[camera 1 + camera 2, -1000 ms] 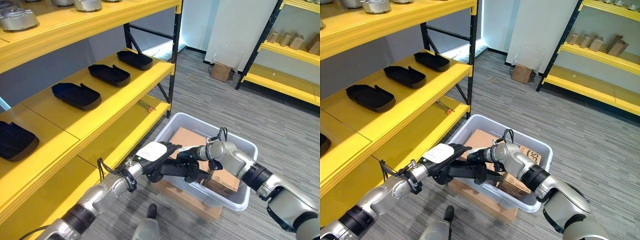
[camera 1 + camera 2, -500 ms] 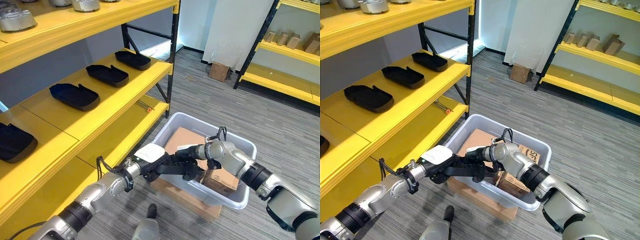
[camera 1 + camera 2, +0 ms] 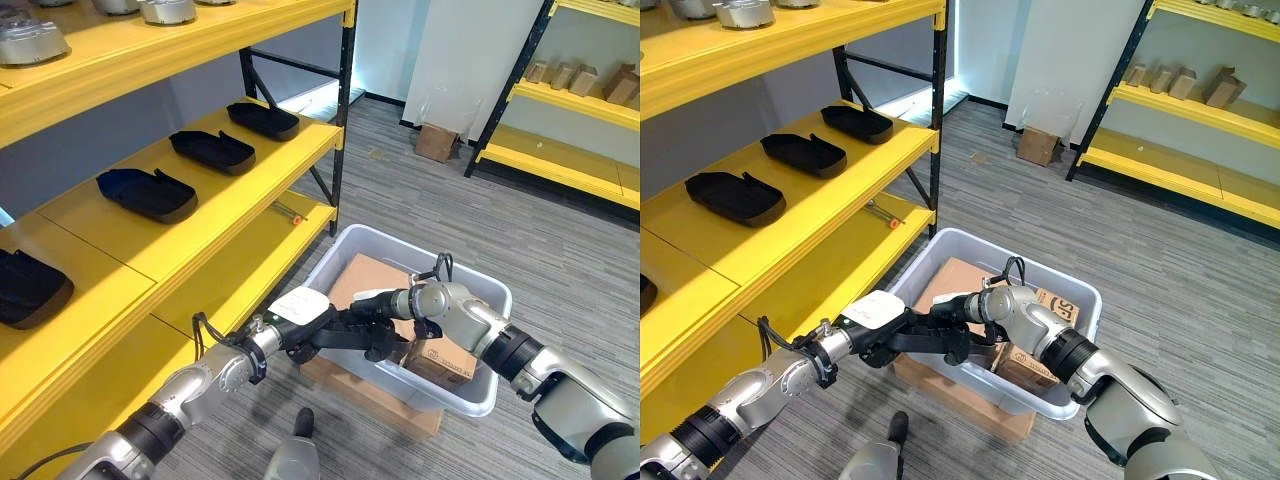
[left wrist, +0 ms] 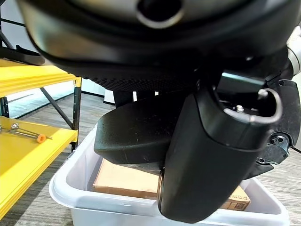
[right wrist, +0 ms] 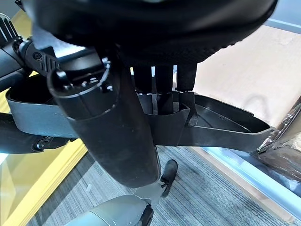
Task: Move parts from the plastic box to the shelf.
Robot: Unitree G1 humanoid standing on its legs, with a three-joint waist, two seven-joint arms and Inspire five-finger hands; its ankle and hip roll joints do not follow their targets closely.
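A black, shallow tray-like part (image 3: 347,337) hangs between my two hands above the near left rim of the pale plastic box (image 3: 482,397). My left hand (image 3: 303,318) is shut on its left end, with the thumb (image 4: 211,155) lying over the part (image 4: 127,136). My right hand (image 3: 388,306) holds the other end, fingers (image 5: 162,94) hooked over the part's rim (image 5: 225,129). Cardboard boxes (image 3: 362,276) lie inside the plastic box. The yellow shelf (image 3: 215,205) at the left carries several matching black parts (image 3: 147,192).
The shelf's lower level (image 3: 245,275) runs right beside the box, with a small orange-tipped tool (image 3: 292,214) on it. The plastic box rests on a flat cardboard carton (image 3: 375,398). A second yellow rack (image 3: 560,165) and a cardboard box (image 3: 437,142) stand farther back.
The camera has shifted slightly. My left hand's fingers have settled closer onto the part; both hands and the part stay at almost the same place over the box rim.
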